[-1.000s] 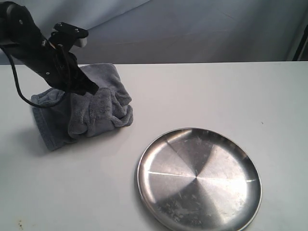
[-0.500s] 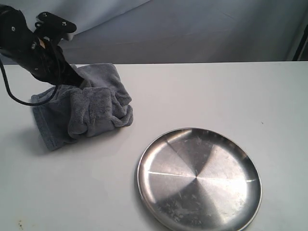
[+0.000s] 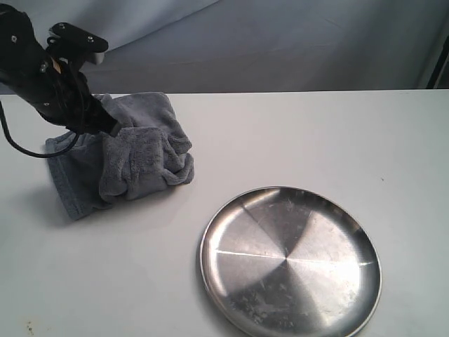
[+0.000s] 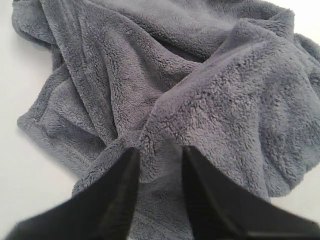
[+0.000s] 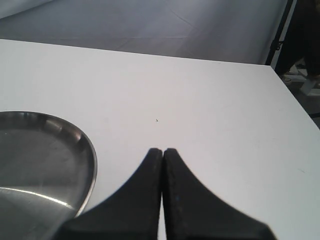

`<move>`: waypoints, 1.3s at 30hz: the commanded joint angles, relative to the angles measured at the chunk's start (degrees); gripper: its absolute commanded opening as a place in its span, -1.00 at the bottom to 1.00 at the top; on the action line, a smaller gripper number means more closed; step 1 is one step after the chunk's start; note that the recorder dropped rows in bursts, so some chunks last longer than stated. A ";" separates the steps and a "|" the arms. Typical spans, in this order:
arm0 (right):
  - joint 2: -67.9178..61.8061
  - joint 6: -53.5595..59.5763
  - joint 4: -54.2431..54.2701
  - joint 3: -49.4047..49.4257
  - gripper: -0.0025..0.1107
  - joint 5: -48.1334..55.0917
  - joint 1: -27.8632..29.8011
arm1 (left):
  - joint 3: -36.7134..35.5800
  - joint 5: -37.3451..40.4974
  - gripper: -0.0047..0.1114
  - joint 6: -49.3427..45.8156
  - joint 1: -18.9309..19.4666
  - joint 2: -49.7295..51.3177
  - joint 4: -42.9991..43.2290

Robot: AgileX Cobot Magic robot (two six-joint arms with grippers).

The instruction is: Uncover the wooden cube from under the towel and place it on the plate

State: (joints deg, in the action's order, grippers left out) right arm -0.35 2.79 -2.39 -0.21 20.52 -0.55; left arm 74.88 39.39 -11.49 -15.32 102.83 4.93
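The dark grey towel (image 3: 144,161) lies bunched up at the table's left and fills the left wrist view (image 4: 210,95). No wooden cube shows in any view; the towel's folds may hide it. My left gripper (image 3: 105,126) hovers above the towel's back left part. Its fingers stand apart, open, with nothing between the tips (image 4: 160,150). The shiny silver plate (image 3: 210,235) sits bare at the front right. My right gripper (image 5: 163,151) is shut on nothing, hovering over bare table beside the plate's rim (image 5: 92,160); the exterior view does not show it.
The white table (image 3: 295,133) runs back to a grey backdrop. The left arm's black cable (image 3: 21,149) loops down beside the towel. The table's right edge (image 5: 292,100) and a dark stand beyond it show in the right wrist view.
My left gripper has drawn back to the left across the towel, rising and then dipping slightly. The towel's shape looks the same. The plate has not moved.
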 commanded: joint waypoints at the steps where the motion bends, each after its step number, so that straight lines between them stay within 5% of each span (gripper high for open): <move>1: 0.35 0.19 0.27 0.21 -0.96 -0.53 -0.11 | -0.31 1.63 0.37 0.36 -0.13 -0.45 -0.05; 2: 0.35 0.19 0.27 0.21 -0.96 -0.53 -0.11 | -0.67 2.34 0.83 0.70 -0.13 -0.04 -0.05; 3: 0.35 0.19 0.27 0.21 -0.96 -0.53 -0.11 | -0.70 2.83 0.88 0.87 -0.13 0.35 -0.05; 16: 0.35 0.19 0.27 0.21 -0.96 -0.53 -0.11 | -0.70 4.23 0.87 0.68 -0.23 7.95 -1.77; 20: 0.35 0.19 0.27 0.21 -0.96 -0.53 -0.11 | -0.70 4.57 0.58 0.52 -0.23 8.42 -1.77; 25: 0.35 0.19 0.27 0.21 -0.96 -0.53 -0.11 | -0.70 4.57 -0.36 0.52 -0.23 8.53 -4.10; 29: 0.35 0.19 0.27 0.21 -0.96 -0.53 -0.11 | -0.70 4.69 -0.89 0.52 -0.23 8.53 -7.14; 39: 0.35 0.19 0.27 0.21 -0.96 -0.53 -0.11 | -0.70 9.84 -0.92 0.40 -0.23 3.64 -7.29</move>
State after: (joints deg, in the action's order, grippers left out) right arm -0.35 2.79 -2.39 -0.21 20.52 -0.55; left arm 74.74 46.84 -11.31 -15.62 108.43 -1.98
